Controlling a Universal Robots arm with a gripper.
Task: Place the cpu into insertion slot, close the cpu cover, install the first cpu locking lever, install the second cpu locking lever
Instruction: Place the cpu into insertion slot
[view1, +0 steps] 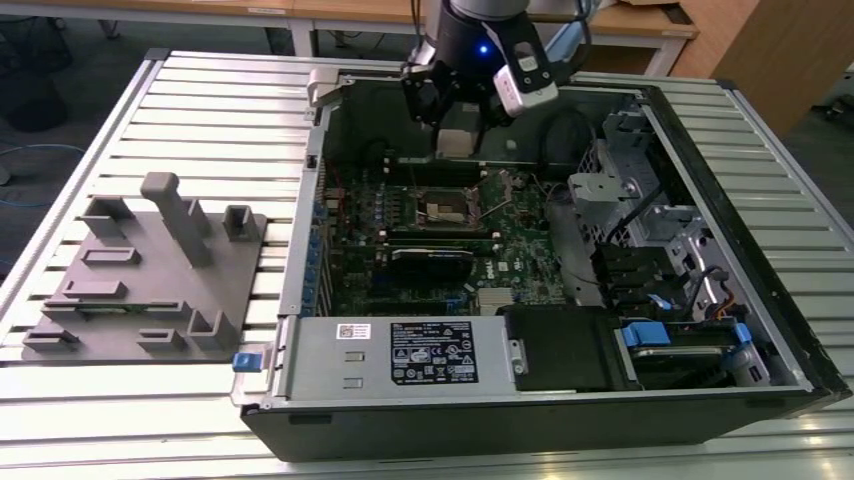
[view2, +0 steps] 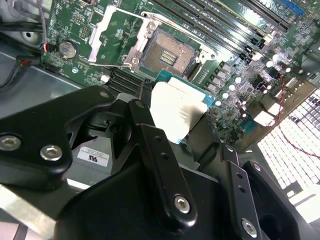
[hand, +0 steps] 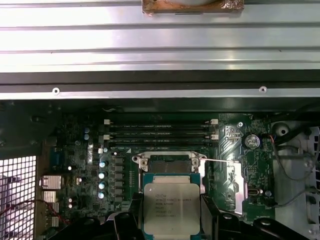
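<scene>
first wrist view, tool (hand: 171, 220) clamping cpu (hand: 171, 202), metal top facing camera

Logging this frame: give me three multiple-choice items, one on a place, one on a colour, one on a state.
1. Where is the cpu? A in the insertion slot; B in the gripper, above the board; C on the grey fixture outside the case.
2. The insertion slot's contact field is: A golden-brown; B blue; C white.
3. The cpu cover is: A shut over the slot; B swung open; C lying on the table.
B: the gripper clamps the cpu clear of the slot. A: bare golden-brown contacts show. B: its frame stands open beside the slot.
</scene>
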